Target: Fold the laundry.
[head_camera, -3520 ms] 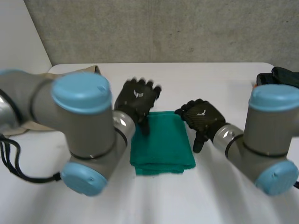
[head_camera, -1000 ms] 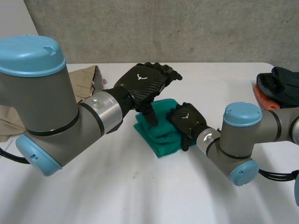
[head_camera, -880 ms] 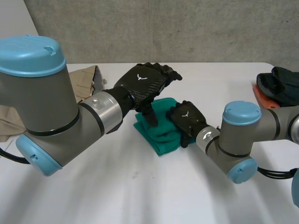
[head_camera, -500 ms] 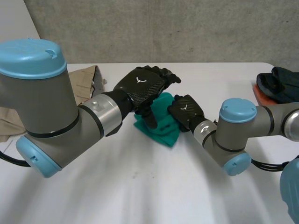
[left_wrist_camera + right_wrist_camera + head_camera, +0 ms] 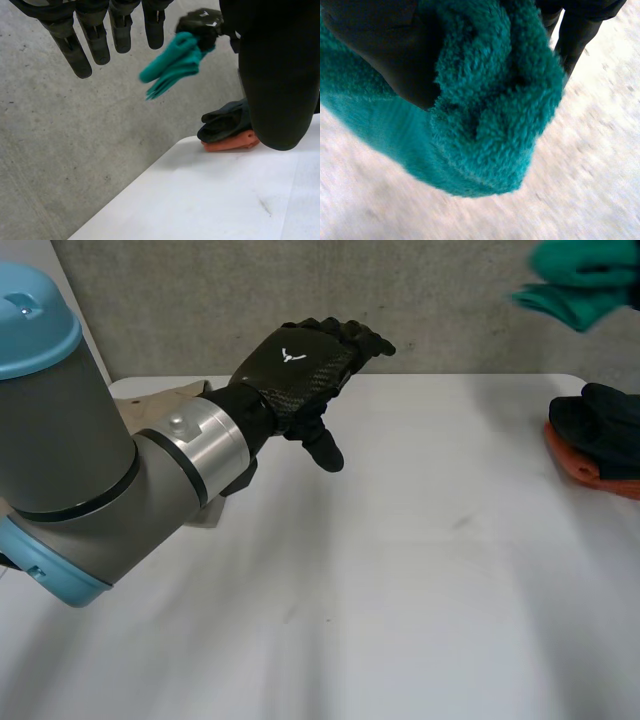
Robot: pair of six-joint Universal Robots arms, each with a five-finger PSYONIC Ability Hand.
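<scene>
The folded green towel (image 5: 578,285) hangs in the air high above the table's far right side. In the left wrist view my right hand (image 5: 202,22) is curled round one end of the towel (image 5: 172,62), whose folded layers dangle below it. In the right wrist view the fluffy towel (image 5: 485,100) bulges out of my right hand (image 5: 380,47), thumb on one side and fingers (image 5: 575,30) on the other. My left hand (image 5: 300,360) hovers open over the table's middle, fingers (image 5: 95,35) straight and holding nothing.
A pile of dark and orange clothes (image 5: 598,440) lies at the table's right edge, seen in the left wrist view as a dark and orange stack (image 5: 230,131). A beige garment (image 5: 165,395) lies at the far left behind my left arm. A grey wall stands behind the table.
My right hand closed on the green towel and lifted it off the table, up and to the right. My left hand came off the towel and rose a little, still open.
</scene>
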